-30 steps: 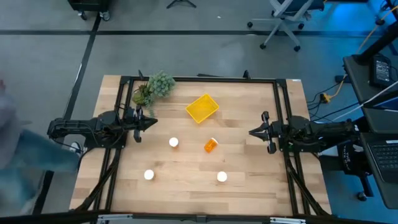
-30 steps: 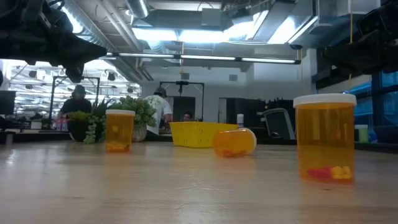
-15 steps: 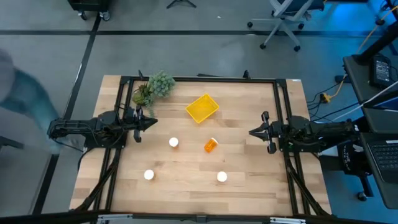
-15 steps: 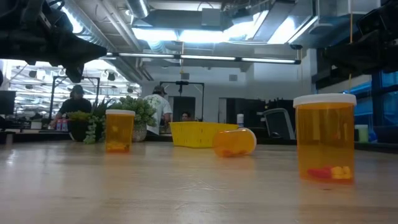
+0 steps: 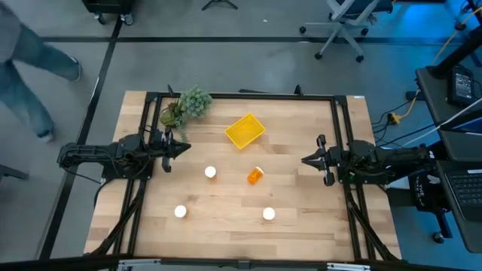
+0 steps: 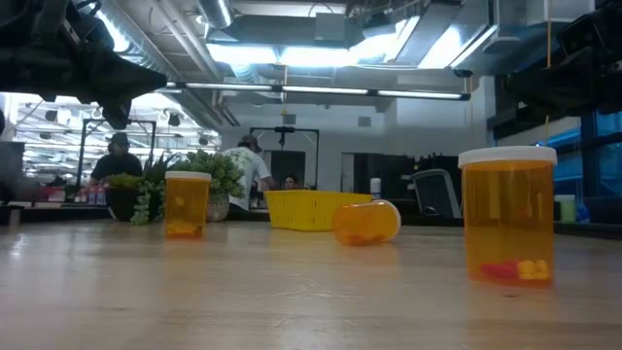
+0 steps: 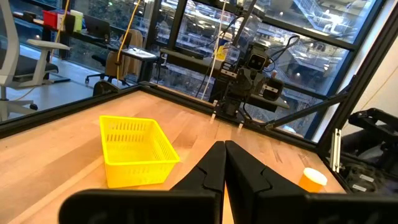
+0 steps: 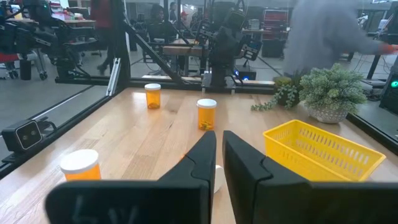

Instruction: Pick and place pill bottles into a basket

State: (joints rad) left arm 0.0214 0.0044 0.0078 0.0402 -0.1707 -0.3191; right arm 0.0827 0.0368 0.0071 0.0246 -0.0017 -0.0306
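Note:
Three orange pill bottles stand upright on their bases on the wooden table: one (image 5: 210, 172) left of centre and two nearer the front edge (image 5: 181, 212) (image 5: 268, 214). A fourth pill bottle (image 5: 256, 175) lies on its side at the centre. The yellow basket (image 5: 245, 130) sits on the table behind them and also shows in the left wrist view (image 7: 137, 149). My left gripper (image 5: 185, 149) is shut and empty at the table's left side. My right gripper (image 5: 305, 160) is shut and empty at the right side. Both hang above the table, pointing inward.
A green potted plant (image 5: 188, 105) stands at the far left corner, close to the left arm. A black frame (image 5: 241, 95) runs round the table. A person (image 5: 30, 68) walks on the floor beyond the left edge. Bare wood lies between the bottles and the grippers.
Both arms and all the bottles have kept still. Only the person beyond the table's left edge has walked toward the far side.

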